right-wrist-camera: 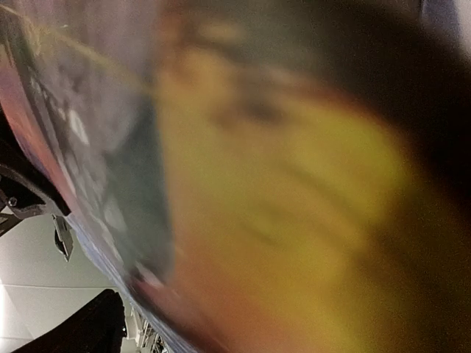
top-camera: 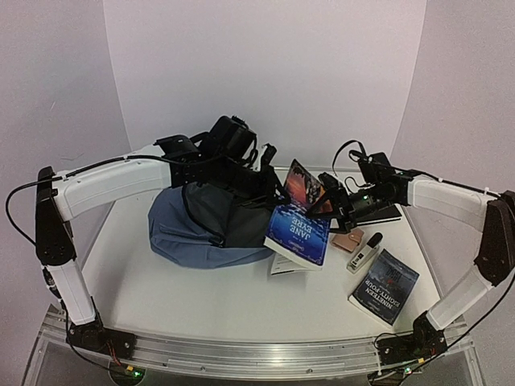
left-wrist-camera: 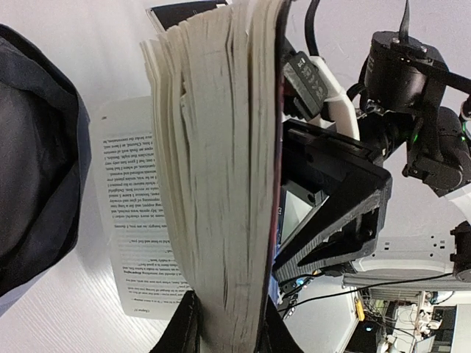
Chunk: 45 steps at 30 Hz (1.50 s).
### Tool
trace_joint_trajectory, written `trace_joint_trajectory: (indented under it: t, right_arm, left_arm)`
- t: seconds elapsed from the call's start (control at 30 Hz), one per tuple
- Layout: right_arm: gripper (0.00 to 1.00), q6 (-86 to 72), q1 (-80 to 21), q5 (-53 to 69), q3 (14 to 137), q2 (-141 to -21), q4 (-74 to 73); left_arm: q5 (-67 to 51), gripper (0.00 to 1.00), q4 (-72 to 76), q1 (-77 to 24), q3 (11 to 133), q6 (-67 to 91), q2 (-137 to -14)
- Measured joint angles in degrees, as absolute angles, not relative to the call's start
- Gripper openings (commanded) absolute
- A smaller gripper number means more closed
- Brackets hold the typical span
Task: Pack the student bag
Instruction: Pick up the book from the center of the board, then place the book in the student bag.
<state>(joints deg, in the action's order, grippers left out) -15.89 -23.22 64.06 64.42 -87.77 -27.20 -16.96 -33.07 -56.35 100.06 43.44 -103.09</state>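
Observation:
The student bag [top-camera: 201, 233], slate-blue with a dark open mouth, lies at the table's left centre; its dark edge [left-wrist-camera: 37, 147] fills the left of the left wrist view. My left gripper [top-camera: 278, 191] is shut on a thick paperback [top-camera: 304, 183] with a red-orange cover, held on edge just right of the bag. In the left wrist view both fingers [left-wrist-camera: 184, 331] clamp its page block [left-wrist-camera: 221, 184]. My right gripper [top-camera: 334, 203] stands open against that book's cover; one of its black fingers [left-wrist-camera: 331, 206] shows beside it. The blurred cover [right-wrist-camera: 280, 191] fills the right wrist view.
The held book's blue Jane Eyre cover hangs lower, over a printed page [left-wrist-camera: 129, 220]. A dark Nineteen Eighty-Four book [top-camera: 385, 285], a pink wallet [top-camera: 348, 240], a small marker [top-camera: 364, 252] and a black notebook [top-camera: 378, 212] lie at the right.

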Motion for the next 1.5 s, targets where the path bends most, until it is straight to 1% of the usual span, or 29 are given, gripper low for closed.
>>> trace_joint_trajectory:
  t: [0.17,0.27,0.3,0.33,0.37,0.4,0.43,0.47,0.5,0.53,0.57,0.6,0.7,0.73,0.77,0.8,0.93,1.07,1.3,1.4,1.5]
  right_arm:
    - [0.58,-24.75,-24.16,64.61,64.47,-88.44,-20.35]
    - [0.39,-28.72,-24.08,64.97,65.67,-88.44,-16.47]
    - [0.30,-29.83,-24.28,65.35,66.64,-88.43,-15.38]
    - [0.20,-30.87,-24.51,65.60,67.66,-88.40,-14.31]
    - [0.13,-31.77,-24.69,65.60,68.75,-88.40,-13.32]
    - [0.02,-32.48,-24.76,65.60,69.75,-88.40,-12.70]
    - [0.00,-33.20,-24.77,65.58,70.63,-88.40,-12.22]
    - [0.00,-33.67,-24.77,65.50,71.30,-88.40,-11.77]
    - [0.00,-34.09,-24.77,65.34,71.93,-88.40,-11.54]
    - [0.00,-34.41,-24.76,65.15,72.51,-88.46,-11.42]
    - [0.00,-34.74,-24.75,64.79,73.15,-88.67,-11.31]
    - [0.00,-35.17,-24.78,64.89,74.08,-89.18,-11.24]
    - [0.00,-35.87,-25.14,64.52,77.02,-91.77,-11.18]
    - [0.00,-35.96,-25.35,64.07,77.55,-93.02,-11.34]
    - [0.00,-35.88,-25.49,63.85,78.42,-94.58,-11.66]
    - [0.00,-35.85,-25.57,63.45,79.23,-96.19,-11.80]
    - [0.00,-36.64,-25.96,63.03,83.24,-102.80,-11.36]
    - [0.00,-39.92,-27.17,62.13,86.41,-106.80,-7.36]
    - [0.00,-57.05,-28.42,61.57,91.04,-116.01,13.05]
    - [0.00,-62.17,-28.77,60.71,92.44,-119.52,19.08]
    - [0.00,-65.31,-28.94,60.33,93.42,-122.36,22.36]
  left_arm:
    - [-17.04,0.00,-34.20,-55.30,100.06,43.67,-102.74]
    - [-15.83,0.00,-32.36,-53.78,97.80,45.01,-100.48]
    - [-15.46,0.00,-31.90,-53.31,96.67,45.63,-99.38]
    - [-15.17,0.00,-31.59,-52.85,95.58,46.27,-98.29]
    - [-14.72,0.05,-31.38,-52.58,95.00,46.65,-97.40]
    - [-14.27,0.10,-30.89,-52.48,94.98,46.83,-96.80]
    - [-13.96,0.19,-30.43,-52.39,95.02,46.87,-96.31]
    - [-13.71,0.32,-30.46,-52.31,95.44,46.82,-96.13]
    - [-13.41,0.50,-30.82,-52.23,96.21,46.72,-96.11]
    - [-13.10,0.66,-31.28,-52.18,96.99,46.43,-96.23]
    - [-12.57,0.73,-31.97,-52.08,97.97,46.24,-96.48]
    - [-11.78,0.78,-32.81,-51.88,99.12,46.27,-96.81]
    - [-9.05,0.84,-35.62,-50.39,101.57,46.90,-97.08]
    - [-8.18,0.92,-36.66,-49.16,102.09,47.20,-97.05]
    - [-6.93,0.98,-38.29,-47.83,102.29,47.87,-96.91]
    - [-5.39,0.99,-40.37,-46.12,102.38,48.45,-96.72]
    - [0.65,1.00,-49.32,-38.73,102.35,50.07,-96.38]
    - [3.56,1.00,-55.31,-33.86,100.80,50.94,-96.38]
    - [2.62,0.99,-58.94,-31.42,101.06,51.01,-100.85]
    - [2.06,0.97,-60.53,-31.13,103.29,50.89,-105.86]
    - [1.39,0.90,-61.85,-30.83,105.74,50.76,-110.60]
